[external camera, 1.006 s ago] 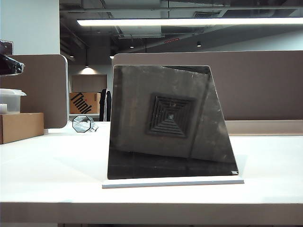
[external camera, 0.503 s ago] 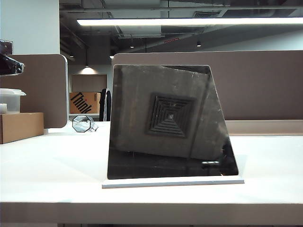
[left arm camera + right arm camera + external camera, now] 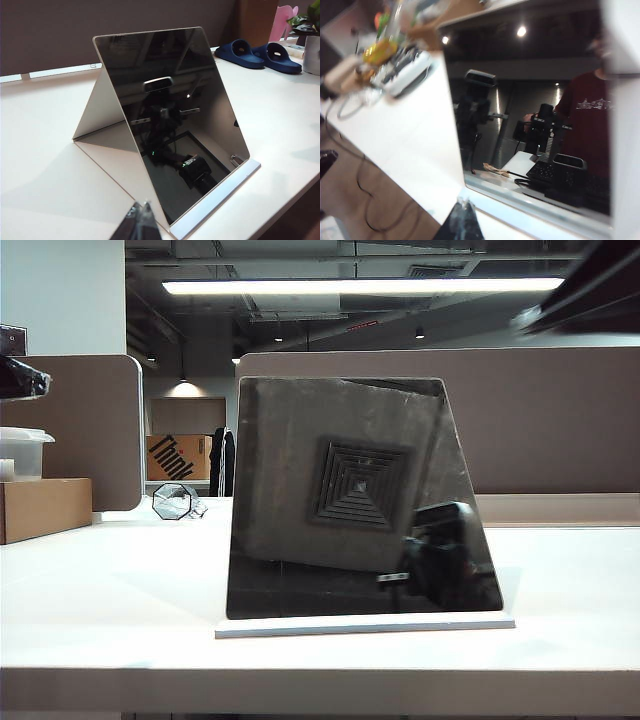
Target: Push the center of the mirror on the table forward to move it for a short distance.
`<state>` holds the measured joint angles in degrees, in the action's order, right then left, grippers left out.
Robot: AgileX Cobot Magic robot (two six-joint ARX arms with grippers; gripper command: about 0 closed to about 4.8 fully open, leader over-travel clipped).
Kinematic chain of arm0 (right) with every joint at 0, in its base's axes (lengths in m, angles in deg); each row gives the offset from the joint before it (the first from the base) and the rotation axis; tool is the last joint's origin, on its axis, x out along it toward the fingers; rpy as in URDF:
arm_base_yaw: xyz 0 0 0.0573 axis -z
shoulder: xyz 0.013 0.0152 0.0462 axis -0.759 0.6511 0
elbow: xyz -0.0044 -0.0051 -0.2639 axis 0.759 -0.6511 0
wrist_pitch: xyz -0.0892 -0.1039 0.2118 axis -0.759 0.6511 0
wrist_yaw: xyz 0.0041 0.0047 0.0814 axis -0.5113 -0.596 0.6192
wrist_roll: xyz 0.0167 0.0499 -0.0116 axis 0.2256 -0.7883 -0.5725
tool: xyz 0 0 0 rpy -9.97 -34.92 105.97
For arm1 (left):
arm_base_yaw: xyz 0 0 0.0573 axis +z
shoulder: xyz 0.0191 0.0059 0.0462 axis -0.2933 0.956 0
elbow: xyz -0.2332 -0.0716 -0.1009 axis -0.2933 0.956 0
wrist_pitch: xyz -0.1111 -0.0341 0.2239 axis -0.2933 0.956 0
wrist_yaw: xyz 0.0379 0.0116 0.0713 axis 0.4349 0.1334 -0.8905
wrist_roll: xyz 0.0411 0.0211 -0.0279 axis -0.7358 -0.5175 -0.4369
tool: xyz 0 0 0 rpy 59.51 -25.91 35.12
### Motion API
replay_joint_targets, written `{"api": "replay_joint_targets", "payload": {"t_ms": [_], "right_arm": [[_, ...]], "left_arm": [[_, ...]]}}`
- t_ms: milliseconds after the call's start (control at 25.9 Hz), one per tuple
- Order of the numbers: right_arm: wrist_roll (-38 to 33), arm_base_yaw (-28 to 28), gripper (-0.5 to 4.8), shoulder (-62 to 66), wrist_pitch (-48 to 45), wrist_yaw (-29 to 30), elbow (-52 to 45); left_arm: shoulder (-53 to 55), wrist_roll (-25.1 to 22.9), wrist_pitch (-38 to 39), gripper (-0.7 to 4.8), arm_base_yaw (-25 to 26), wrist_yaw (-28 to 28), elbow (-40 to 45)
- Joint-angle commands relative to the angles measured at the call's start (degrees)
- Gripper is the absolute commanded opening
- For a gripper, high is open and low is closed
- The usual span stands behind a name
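Mirror [image 3: 165,120], blue slippers [image 3: 260,52] behind; claws [image 3: 137,225] [image 3: 462,222] seemingly closed.

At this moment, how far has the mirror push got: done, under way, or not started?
Done: nothing visible; the mirror leans on its white base plate near the table's front edge. In hand: an approach only. The left gripper and right gripper each face the glass, fingertips together, neither touching it; a blurred arm enters the exterior view at upper right. Left: contact at the mirror's center and the short forward push.
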<state>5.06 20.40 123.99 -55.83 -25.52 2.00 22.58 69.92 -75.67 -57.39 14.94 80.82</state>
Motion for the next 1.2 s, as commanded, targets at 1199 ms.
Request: {"api": "replay_joint_targets", "payload": {"t_ms": [1199], "right_arm": [[6.93,-11.39,-0.07,46.16,-18.51,-17.79,16.87]], "left_arm": [[0.04,-0.17,-0.59,-0.05,-0.09,0.0,0.02]]}}
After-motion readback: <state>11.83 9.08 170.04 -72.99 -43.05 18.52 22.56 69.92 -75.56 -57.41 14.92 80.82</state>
